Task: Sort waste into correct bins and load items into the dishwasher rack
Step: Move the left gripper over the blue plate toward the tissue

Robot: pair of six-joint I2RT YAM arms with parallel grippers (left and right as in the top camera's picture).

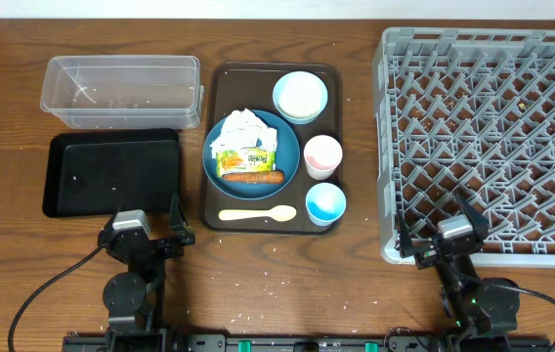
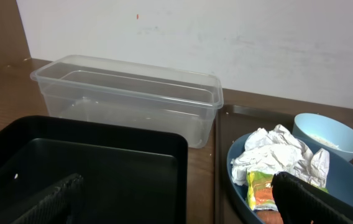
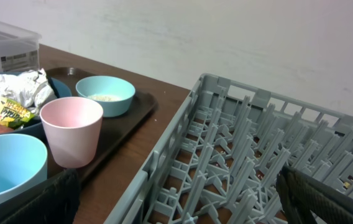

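On the brown serving tray [image 1: 221, 78], a dark blue plate [image 1: 213, 161] holds a crumpled white napkin [image 1: 243, 127], a yellow-green packet [image 1: 246, 160] and an orange sausage piece [image 1: 254, 179]. A light blue bowl [image 1: 300, 96] holds rice grains [image 3: 104, 97]. A pink cup [image 1: 322, 154], a blue cup [image 1: 325, 202] and a pale yellow spoon [image 1: 256, 214] also sit on the tray. The clear tub [image 1: 121, 90] and black tray [image 1: 111, 173] lie at left. The grey rack [image 1: 492, 137] is at right. My left gripper [image 1: 147, 227] is open near the black tray's front edge. My right gripper [image 1: 442, 227] is open at the rack's front edge.
Small white crumbs [image 1: 258, 288] lie scattered on the wooden table near the front edge. A pale wall [image 2: 226, 37] stands behind the table.
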